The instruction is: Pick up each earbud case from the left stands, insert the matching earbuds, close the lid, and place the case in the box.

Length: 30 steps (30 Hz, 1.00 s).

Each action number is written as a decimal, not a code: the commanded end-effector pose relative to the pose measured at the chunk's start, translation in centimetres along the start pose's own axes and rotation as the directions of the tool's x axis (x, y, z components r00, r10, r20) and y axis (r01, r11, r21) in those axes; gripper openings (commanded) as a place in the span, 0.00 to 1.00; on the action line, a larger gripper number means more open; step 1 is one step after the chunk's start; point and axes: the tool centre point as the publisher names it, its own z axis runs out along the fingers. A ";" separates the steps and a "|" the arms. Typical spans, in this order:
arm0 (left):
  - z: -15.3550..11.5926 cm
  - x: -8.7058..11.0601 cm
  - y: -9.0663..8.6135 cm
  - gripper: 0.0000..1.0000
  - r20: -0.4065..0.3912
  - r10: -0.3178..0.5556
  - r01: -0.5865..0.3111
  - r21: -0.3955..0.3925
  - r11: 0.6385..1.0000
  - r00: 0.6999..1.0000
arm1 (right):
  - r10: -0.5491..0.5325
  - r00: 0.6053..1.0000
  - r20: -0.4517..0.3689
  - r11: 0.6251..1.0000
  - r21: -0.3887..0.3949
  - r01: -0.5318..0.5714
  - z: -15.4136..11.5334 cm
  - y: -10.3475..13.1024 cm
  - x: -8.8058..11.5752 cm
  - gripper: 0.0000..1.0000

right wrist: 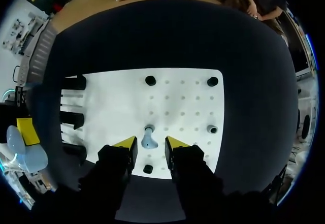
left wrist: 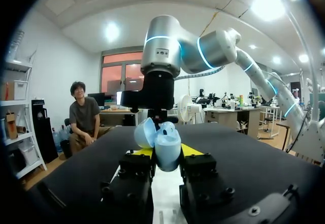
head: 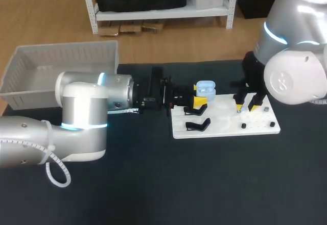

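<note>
1. Left arm: the left pincer [left wrist: 167, 159] is clamped on the pale blue rounded earbud case [head: 205, 88], one yellow pad on each side of its lower shell. The case is held off the black desk [head: 153, 184] at the far-left corner of the white perforated board [head: 225, 125]. Its lid is hinged open and the mouth faces up.
2. Right arm: the right pincer [head: 246, 105] points straight down over the board's right half. Its fingers are parted and straddle a small pale blue earbud [right wrist: 148, 136] that stands upright on the board. A gap shows on each side, so nothing is gripped yet.
3. Key relation: the earbud's long axis is vertical, in line with the right pincer and centred between its tips. The open case lies well apart from it, toward the left arm, across the board.
4. Judgement: the right arm is the nearer one to the earbud. The next move looks like closing on it, lifting it, then carrying it across to the case mouth.
5. One black forked stand [head: 197, 125] on the board's left side holds nothing.
6. The light grey plastic box [head: 61, 56] sits at the far left of the desk, behind the left arm. No case is visible in it.
</note>
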 end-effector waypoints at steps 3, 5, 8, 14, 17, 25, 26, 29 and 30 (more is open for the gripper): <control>0.0 0.1 -0.2 0.00 0.003 0.004 -0.004 -0.007 1.000 1.000 | 0.006 1.000 0.004 1.000 -0.004 -0.006 0.0 0.0 0.1 0.33; 0.0 0.1 -0.2 0.00 0.003 0.004 -0.004 -0.007 1.000 1.000 | 0.007 1.000 0.002 1.000 -0.006 -0.007 0.1 0.0 0.1 0.32; 0.0 0.1 -0.2 0.00 0.003 0.004 -0.004 -0.007 1.000 1.000 | 0.005 1.000 0.000 1.000 -0.007 -0.005 0.2 0.1 0.1 0.31; 0.0 0.1 -0.2 0.00 0.003 0.004 -0.004 -0.007 1.000 1.000 | 0.005 1.000 -0.005 1.000 -0.008 -0.005 0.5 0.1 0.0 0.31; 0.0 0.1 -0.2 0.00 0.003 0.004 -0.004 -0.007 1.000 1.000 | 0.005 1.000 -0.005 1.000 -0.007 -0.005 0.5 0.2 0.0 0.30; 0.0 0.1 -0.2 0.00 0.003 0.004 -0.004 -0.007 1.000 1.000 | 0.015 1.000 -0.003 1.000 -0.004 -0.015 0.5 0.1 -0.2 0.24; 0.0 0.1 -0.2 0.00 0.003 0.004 -0.004 -0.007 1.000 1.000 | 0.015 1.000 -0.003 1.000 -0.004 -0.015 0.5 0.1 -0.2 0.23; 0.0 0.1 -0.2 0.00 0.003 0.004 -0.004 -0.007 1.000 1.000 | 0.017 1.000 -0.003 1.000 -0.004 -0.017 0.5 0.2 -0.2 0.16; 0.0 0.1 -0.2 0.00 0.003 0.004 -0.004 -0.007 1.000 1.000 | 0.019 1.000 -0.003 1.000 -0.003 -0.019 0.5 0.2 -0.2 0.14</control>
